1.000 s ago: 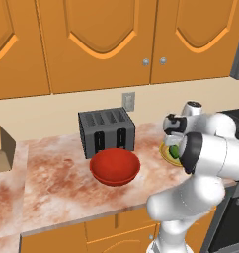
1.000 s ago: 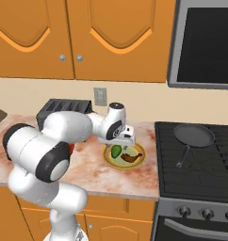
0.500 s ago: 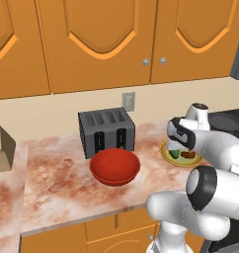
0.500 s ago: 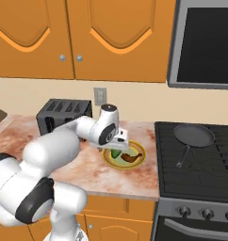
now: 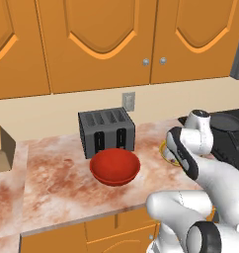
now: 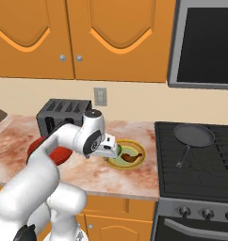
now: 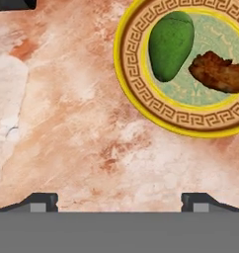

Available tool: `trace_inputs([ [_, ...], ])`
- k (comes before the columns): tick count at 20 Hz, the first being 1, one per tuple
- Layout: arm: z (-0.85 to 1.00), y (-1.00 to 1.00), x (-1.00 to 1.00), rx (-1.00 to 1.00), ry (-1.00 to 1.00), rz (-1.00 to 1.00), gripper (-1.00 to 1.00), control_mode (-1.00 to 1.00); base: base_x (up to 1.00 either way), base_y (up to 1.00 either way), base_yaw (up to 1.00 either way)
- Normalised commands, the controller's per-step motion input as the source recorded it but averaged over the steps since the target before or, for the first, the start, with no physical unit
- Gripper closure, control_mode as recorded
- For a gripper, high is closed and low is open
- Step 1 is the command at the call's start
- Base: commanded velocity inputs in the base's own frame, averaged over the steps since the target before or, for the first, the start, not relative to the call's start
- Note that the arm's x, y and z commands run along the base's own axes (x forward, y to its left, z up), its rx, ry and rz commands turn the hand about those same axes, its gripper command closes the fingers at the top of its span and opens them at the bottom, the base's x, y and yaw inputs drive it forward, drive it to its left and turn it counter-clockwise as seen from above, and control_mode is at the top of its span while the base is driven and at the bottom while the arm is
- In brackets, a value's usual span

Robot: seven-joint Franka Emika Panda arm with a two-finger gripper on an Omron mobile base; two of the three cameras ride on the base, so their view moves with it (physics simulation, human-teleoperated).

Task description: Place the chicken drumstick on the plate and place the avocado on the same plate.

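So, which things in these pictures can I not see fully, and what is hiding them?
- Plate, left base view: the arm covers all but a bit of rim.
- Avocado, right base view: hidden behind the hand.
- Drumstick, hand view: cut off by the right edge.
- Red bowl, right base view: mostly behind the arm.
- Toaster, hand view: cut off by the top edge.

A: Surface (image 5: pixel 57 183) type?
B: Mottled pinkish marble. Directly on it: toaster (image 5: pixel 106 131) at rear, red bowl (image 5: pixel 115 167) in front, plate (image 7: pixel 141 94) to the right, near stove (image 6: pixel 200 162).
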Motion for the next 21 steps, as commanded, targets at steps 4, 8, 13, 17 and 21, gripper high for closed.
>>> trace_inputs([
  [4, 0.08, 0.34, -0.58, -0.08, -0.04, 0.0, -1.0, -1.0, 0.0, 0.0, 0.0],
  [8, 0.07, 0.32, -0.54, -0.08, -0.09, 0.0, -1.0, -1.0, 0.0, 0.0, 0.0],
  [13, 0.09, 0.29, -0.5, -0.03, -0.09, 0.0, -1.0, -1.0, 0.0, 0.0, 0.0],
  [17, 0.13, 0.28, -0.4, 0.01, -0.02, -0.03, -1.0, -1.0, 0.0, 0.0, 0.0],
  [21, 0.17, 0.3, -0.33, 0.07, 0.0, -0.04, -1.0, -1.0, 0.0, 0.0, 0.0],
])
